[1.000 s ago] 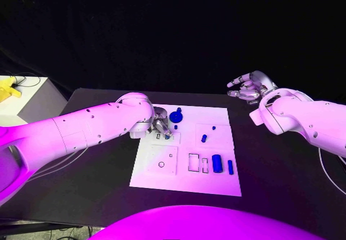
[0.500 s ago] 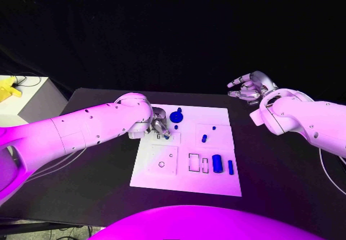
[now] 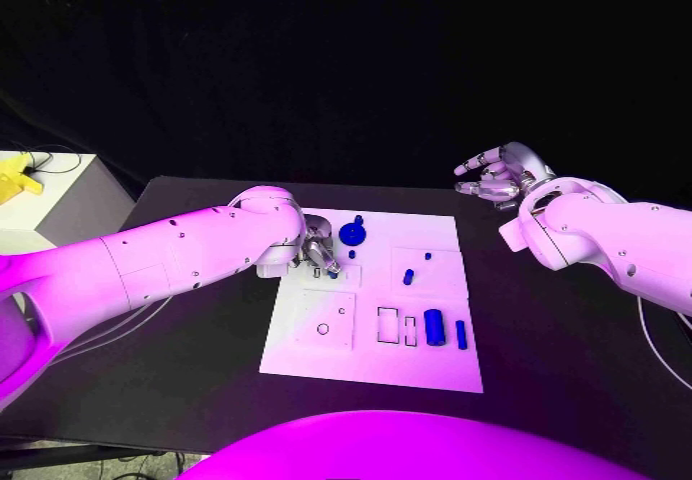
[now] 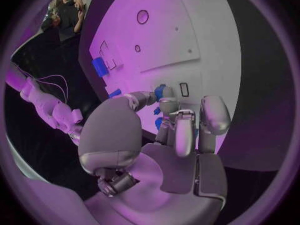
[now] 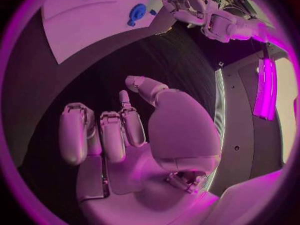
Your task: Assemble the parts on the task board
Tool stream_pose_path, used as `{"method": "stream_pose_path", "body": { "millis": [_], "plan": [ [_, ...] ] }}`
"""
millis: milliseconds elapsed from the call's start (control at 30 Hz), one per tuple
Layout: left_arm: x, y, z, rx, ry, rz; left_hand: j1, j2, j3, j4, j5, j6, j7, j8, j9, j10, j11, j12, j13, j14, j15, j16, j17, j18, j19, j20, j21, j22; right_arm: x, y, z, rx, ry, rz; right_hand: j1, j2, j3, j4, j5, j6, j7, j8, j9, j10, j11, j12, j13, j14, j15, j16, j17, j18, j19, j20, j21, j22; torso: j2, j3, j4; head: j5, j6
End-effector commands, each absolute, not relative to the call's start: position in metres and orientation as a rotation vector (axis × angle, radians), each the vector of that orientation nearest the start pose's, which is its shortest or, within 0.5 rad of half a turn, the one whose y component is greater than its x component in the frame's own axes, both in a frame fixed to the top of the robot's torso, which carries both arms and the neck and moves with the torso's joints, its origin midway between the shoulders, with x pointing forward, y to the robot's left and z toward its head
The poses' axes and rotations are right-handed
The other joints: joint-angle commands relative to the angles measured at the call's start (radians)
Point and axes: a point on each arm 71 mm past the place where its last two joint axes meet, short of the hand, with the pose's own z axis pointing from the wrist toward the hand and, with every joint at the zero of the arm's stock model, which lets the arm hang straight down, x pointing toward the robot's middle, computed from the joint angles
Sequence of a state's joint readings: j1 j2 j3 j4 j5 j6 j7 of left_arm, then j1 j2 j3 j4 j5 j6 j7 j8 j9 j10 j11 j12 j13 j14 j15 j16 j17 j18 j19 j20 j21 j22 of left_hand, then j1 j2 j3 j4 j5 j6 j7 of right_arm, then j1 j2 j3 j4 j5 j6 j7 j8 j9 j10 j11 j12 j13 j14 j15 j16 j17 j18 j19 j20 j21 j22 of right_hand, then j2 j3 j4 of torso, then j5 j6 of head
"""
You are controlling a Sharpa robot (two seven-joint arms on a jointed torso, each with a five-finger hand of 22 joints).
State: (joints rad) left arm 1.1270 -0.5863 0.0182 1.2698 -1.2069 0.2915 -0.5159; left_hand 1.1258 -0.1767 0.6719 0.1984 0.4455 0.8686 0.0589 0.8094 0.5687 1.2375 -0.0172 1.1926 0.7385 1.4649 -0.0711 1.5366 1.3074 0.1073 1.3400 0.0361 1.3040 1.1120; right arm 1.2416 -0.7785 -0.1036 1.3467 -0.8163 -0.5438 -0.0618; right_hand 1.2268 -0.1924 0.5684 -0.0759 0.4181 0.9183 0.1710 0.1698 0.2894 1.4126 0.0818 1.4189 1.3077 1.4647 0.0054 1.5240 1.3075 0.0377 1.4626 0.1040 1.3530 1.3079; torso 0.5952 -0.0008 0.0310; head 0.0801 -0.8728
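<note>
The white task board [image 3: 372, 352] lies in the middle of the black table. My left hand [image 3: 320, 252] is low over the board's far left corner, and its thumb and a finger are at a small blue part [image 4: 160, 91]. Just beyond it stands a round blue part [image 3: 352, 234]. A short blue peg [image 3: 408, 277] sits mid-board. A blue cylinder [image 3: 434, 326] and a thin blue bar [image 3: 462, 334] lie at the board's right side beside white rectangular slots [image 3: 389, 325]. My right hand [image 3: 498, 172] hangs raised past the board's far right corner, fingers apart and holding nothing.
A white stand [image 3: 51, 205] with a yellow object [image 3: 18, 180] on it is off the table's left side. Bare black table [image 3: 577, 340] lies to the right of the board. In the right wrist view the board [image 5: 81, 20] and my left hand [image 5: 184, 5] are far off.
</note>
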Motion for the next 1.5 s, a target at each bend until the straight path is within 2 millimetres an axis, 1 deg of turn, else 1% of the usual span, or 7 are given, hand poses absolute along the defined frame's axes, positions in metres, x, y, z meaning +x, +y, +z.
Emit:
{"method": "stream_pose_path", "body": {
  "millis": [33,300,567,600,700,1133,1500],
  "plan": [
    [0.4987,0.1552,-0.2695,0.012,2.452,-0.329,0.000,0.005,0.214,-0.218,0.005,0.008,-0.002,0.002,0.001,0.009,-0.002,0.008,0.003,0.087,-0.005,0.004,0.197,-0.009,0.010,-0.001,0.006,0.001,0.5226,-0.2393,-0.1949,0.556,1.601,0.750,0.005,-0.007,-0.003,0.005,0.004,-0.005,0.001,0.005,-0.001,-0.007,0.001,-0.004,0.082,0.081,-0.002,-0.005,0.173,0.009,0.039,-0.003,-0.004,0.165,0.000,0.0003,-0.0004,0.000,0.000],
    [0.4986,0.1518,-0.2700,0.018,2.457,-0.333,0.000,0.005,0.214,-0.219,0.006,0.009,-0.002,0.002,0.001,0.010,-0.002,0.008,0.004,0.086,-0.005,0.003,0.196,-0.009,0.010,-0.001,0.006,0.001,0.5224,-0.2392,-0.1948,0.555,1.601,0.751,0.005,-0.007,-0.003,0.005,0.004,-0.005,0.001,0.005,-0.001,-0.007,0.001,-0.004,0.082,0.081,-0.002,-0.005,0.173,0.009,0.039,-0.003,-0.004,0.165,0.000,0.0014,-0.0004,0.000,0.000],
    [0.4972,0.1493,-0.2718,0.038,2.478,-0.332,-0.013,0.003,0.207,-0.213,0.005,0.017,-0.003,0.001,0.003,0.028,-0.003,0.023,0.037,0.090,-0.005,0.009,0.207,-0.011,0.013,-0.001,0.011,0.008,0.5222,-0.2393,-0.1948,0.555,1.601,0.752,0.005,-0.007,-0.003,0.005,0.004,-0.005,0.001,0.005,-0.001,-0.007,0.001,-0.004,0.082,0.081,-0.002,-0.005,0.173,0.009,0.039,-0.003,-0.004,0.165,0.000,0.0018,-0.0012,-0.002,0.000],
    [0.4968,0.1490,-0.2723,0.041,2.482,-0.331,-0.013,0.003,0.207,-0.213,0.005,0.017,-0.003,0.001,0.003,0.028,-0.003,0.023,0.037,0.090,-0.005,0.009,0.207,-0.011,0.013,-0.001,0.011,0.008,0.5223,-0.2394,-0.1948,0.555,1.601,0.752,0.005,-0.007,-0.003,0.005,0.004,-0.005,0.001,0.005,-0.001,-0.007,0.001,-0.004,0.082,0.081,-0.002,-0.005,0.173,0.009,0.039,-0.003,-0.004,0.165,0.000,0.0009,-0.0008,-0.003,0.000],
    [0.4957,0.1487,-0.2737,0.051,2.491,-0.328,-0.014,0.003,0.206,-0.213,0.005,0.018,-0.004,0.001,0.004,0.030,-0.003,0.025,0.042,0.090,-0.005,0.009,0.209,-0.012,0.014,-0.001,0.012,0.010,0.5222,-0.2395,-0.1947,0.555,1.601,0.752,0.005,-0.007,-0.003,0.005,0.004,-0.005,0.001,0.005,-0.001,-0.007,0.001,-0.004,0.082,0.081,-0.002,-0.005,0.173,0.009,0.039,-0.003,-0.004,0.165,0.000,0.0013,-0.0012,-0.003,0.000],
    [0.4944,0.1494,-0.2761,0.065,2.493,-0.316,-0.018,0.002,0.203,-0.212,0.005,0.022,-0.006,0.002,0.006,0.039,-0.004,0.032,0.056,0.092,-0.005,0.013,0.216,-0.013,0.017,-0.001,0.016,0.018,0.5218,-0.2400,-0.1946,0.555,1.600,0.752,0.005,-0.007,-0.003,0.005,0.004,-0.005,0.001,0.005,-0.001,-0.007,0.001,-0.004,0.082,0.081,-0.002,-0.005,0.173,0.009,0.039,-0.003,-0.004,0.165,0.000,-0.0003,0.0006,-0.006,0.000],
    [0.4977,0.1500,-0.2745,0.024,2.446,-0.326,-0.028,0.006,0.196,-0.204,0.002,0.023,-0.007,0.000,0.007,0.033,-0.005,0.022,0.038,0.090,-0.006,0.009,0.207,-0.012,0.015,-0.001,0.015,0.014,0.5218,-0.2401,-0.1945,0.555,1.599,0.752,0.007,-0.008,-0.004,0.008,0.004,-0.007,0.001,0.008,-0.002,-0.008,0.001,-0.006,0.081,0.080,-0.002,-0.006,0.172,0.009,0.039,-0.003,-0.006,0.164,0.000,-0.0002,0.0001,-0.006,0.000]
  ]
}}
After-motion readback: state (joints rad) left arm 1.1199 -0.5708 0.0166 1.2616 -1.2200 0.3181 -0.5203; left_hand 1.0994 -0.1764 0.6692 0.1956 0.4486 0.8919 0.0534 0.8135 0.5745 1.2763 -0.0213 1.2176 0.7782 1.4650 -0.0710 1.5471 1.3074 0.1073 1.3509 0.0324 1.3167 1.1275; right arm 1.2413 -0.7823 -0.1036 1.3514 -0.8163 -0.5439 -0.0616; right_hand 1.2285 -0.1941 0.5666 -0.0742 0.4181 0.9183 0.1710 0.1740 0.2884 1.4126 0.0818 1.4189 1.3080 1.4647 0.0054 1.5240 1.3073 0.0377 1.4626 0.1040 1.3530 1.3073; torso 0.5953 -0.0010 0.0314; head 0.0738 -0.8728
